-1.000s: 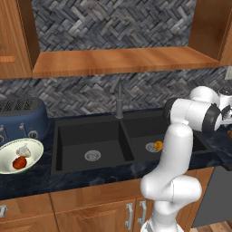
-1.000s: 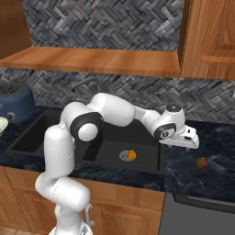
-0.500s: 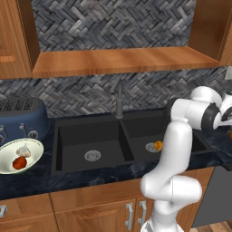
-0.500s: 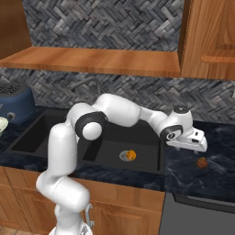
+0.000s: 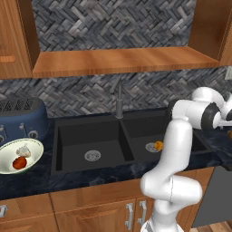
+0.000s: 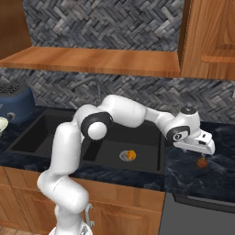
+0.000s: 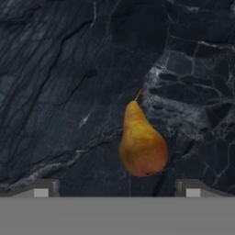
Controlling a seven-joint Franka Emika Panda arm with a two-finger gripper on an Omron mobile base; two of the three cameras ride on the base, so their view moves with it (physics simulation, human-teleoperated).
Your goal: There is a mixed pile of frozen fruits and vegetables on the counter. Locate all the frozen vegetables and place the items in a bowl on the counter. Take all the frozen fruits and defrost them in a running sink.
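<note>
Hand view: claw (image 7: 117, 190) spread wide, holding nothing, two finger tips (image 7: 43, 189) at bottom edge. Orange-yellow pear with short stem (image 7: 141, 142) lying on dark blue-black marbled stone counter (image 7: 59, 92), centre-right of frame, between tips, untouched.

Right base view: claw (image 6: 200, 146) at centre right, just above pear (image 6: 201, 162).

Matte black double-basin sink (image 6: 55, 137) mid-frame; small orange fruit piece (image 6: 131, 155) by drain, lower centre.

Left base view: cream-white, green-rimmed shallow bowl (image 5: 9, 161) lower left, holding red-orange ball (image 5: 18, 163) and pale cream bulb (image 5: 23, 152).

No readable writing.
</note>
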